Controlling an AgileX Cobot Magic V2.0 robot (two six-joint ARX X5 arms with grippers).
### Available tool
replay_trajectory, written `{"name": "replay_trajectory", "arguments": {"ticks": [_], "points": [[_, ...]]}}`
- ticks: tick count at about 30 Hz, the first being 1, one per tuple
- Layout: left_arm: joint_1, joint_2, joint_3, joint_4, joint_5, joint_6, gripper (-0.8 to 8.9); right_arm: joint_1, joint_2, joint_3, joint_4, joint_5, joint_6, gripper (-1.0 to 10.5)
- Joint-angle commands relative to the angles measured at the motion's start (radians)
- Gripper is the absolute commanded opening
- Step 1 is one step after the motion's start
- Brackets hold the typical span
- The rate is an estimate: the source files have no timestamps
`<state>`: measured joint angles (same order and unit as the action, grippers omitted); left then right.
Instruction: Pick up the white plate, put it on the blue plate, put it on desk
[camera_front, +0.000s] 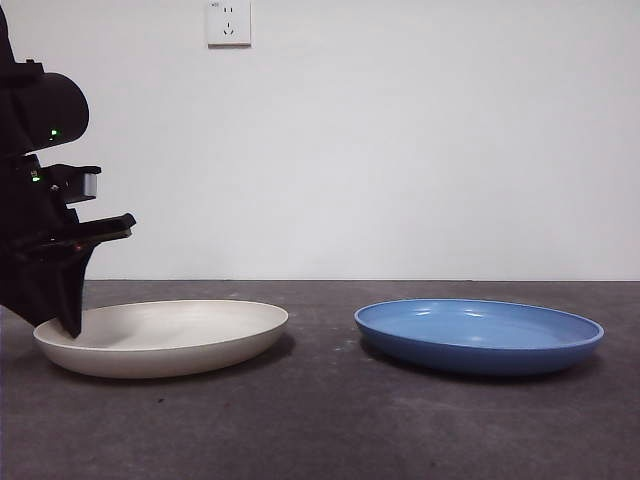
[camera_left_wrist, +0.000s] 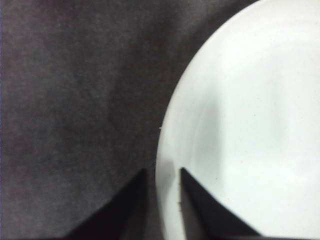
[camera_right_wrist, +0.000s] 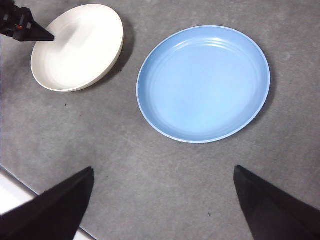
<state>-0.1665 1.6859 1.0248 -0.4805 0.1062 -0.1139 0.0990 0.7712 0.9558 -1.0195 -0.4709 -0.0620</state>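
Observation:
The white plate (camera_front: 170, 335) rests on the desk (camera_front: 330, 420) at the left; the blue plate (camera_front: 480, 335) rests to its right, apart from it. My left gripper (camera_front: 68, 322) comes down at the white plate's left rim. In the left wrist view the left gripper (camera_left_wrist: 163, 171) has its jaws close together astride the white plate's (camera_left_wrist: 250, 125) rim, one jaw inside and one outside. My right gripper (camera_right_wrist: 162, 169) is open and empty, high above the desk (camera_right_wrist: 150, 170), looking down on the blue plate (camera_right_wrist: 205, 82), the white plate (camera_right_wrist: 80, 47) and the left gripper (camera_right_wrist: 30, 32).
A white wall with a socket (camera_front: 228, 22) stands behind the desk. The desk's edge (camera_right_wrist: 30, 192) shows near the right gripper's jaw in the right wrist view.

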Motion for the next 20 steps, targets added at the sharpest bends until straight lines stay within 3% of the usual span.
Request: {"name": "replay_trajectory", "arguments": {"ticks": [1, 11, 20], "points": [[-0.002, 0.02, 0.019, 0.006, -0.002, -0.01, 0.09, 0.003, 0.005, 0.019, 0.008, 0.0, 0.01, 4.5], [0.003, -0.016, 0.047, 0.003, -0.001, -0.056, 0.09, 0.003, 0.005, 0.019, 0.008, 0.0, 0.01, 4.5], [-0.023, -0.124, 0.156, -0.03, 0.116, -0.131, 0.09, 0.003, 0.005, 0.019, 0.008, 0.0, 0.026, 4.5]]}}
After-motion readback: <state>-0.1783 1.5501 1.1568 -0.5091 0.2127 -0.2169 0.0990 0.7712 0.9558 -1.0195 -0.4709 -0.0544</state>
